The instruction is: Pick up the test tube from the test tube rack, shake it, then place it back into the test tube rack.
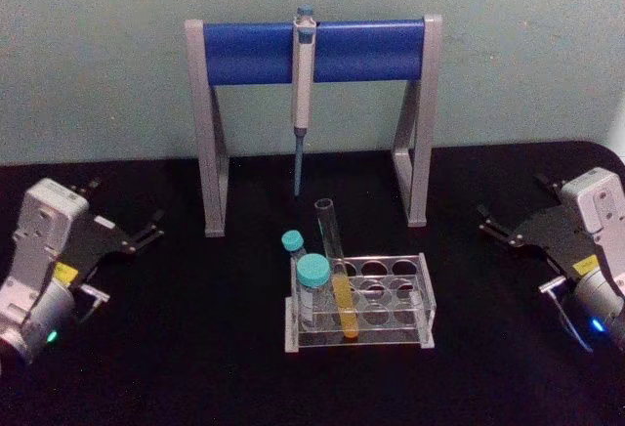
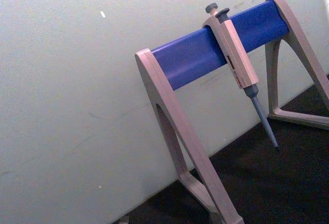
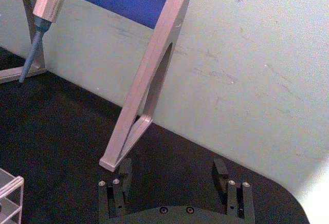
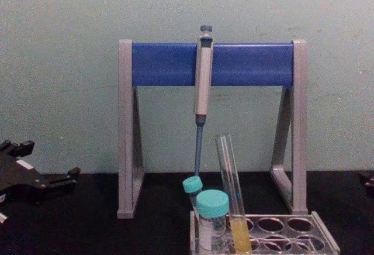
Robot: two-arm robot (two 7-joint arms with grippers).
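Observation:
The test tube (image 1: pixel 333 250) stands slightly tilted in a front hole of the test tube rack (image 1: pixel 412 289), with yellow-orange liquid in its lower part. The chest view shows the test tube (image 4: pixel 227 176) rising above the rack (image 4: pixel 320 233). My left gripper (image 1: pixel 127 207) is held open above the black table far to the left, well apart from the rack, and appears at the chest view's left edge (image 4: pixel 45 162). My right gripper (image 1: pixel 515 203) is held open far to the right. In the right wrist view its fingers (image 3: pixel 220 170) stand wide apart with nothing between them.
Two teal-capped tubes (image 1: pixel 312 276) stand in the rack just left of the test tube. Behind the rack is a grey-legged stand with a blue crossbar (image 1: pixel 361 52), and a pipette (image 1: pixel 303 94) hangs from it. Black table lies open on both sides of the rack.

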